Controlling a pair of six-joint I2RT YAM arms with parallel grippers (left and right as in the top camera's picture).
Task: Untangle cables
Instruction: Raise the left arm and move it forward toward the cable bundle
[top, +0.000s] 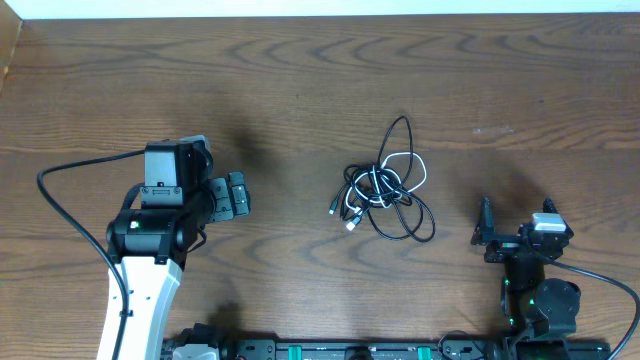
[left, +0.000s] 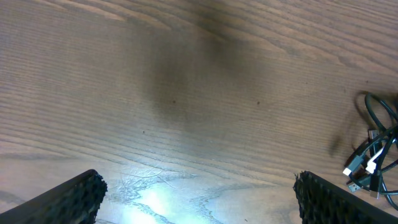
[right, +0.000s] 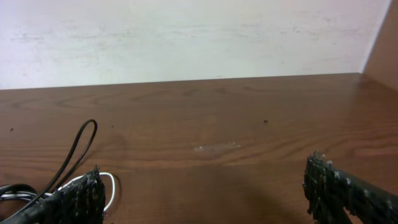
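The cables (top: 386, 190) lie in a small tangled bundle of thin black and white cords with small plug ends, mid-table. My left gripper (top: 236, 195) is open and empty, well left of the bundle. In the left wrist view (left: 198, 193) its fingers are spread over bare wood, with the cables (left: 375, 152) at the right edge. My right gripper (top: 487, 228) is open and empty, right of the bundle near the front. In the right wrist view (right: 205, 190) a black loop and a white loop of the cables (right: 79, 155) show by the left finger.
The wooden table (top: 300, 90) spans the view, with a pale wall (right: 186, 37) beyond its far edge. A thick black arm cable (top: 70, 195) loops out left of the left arm. The arm bases stand along the front edge.
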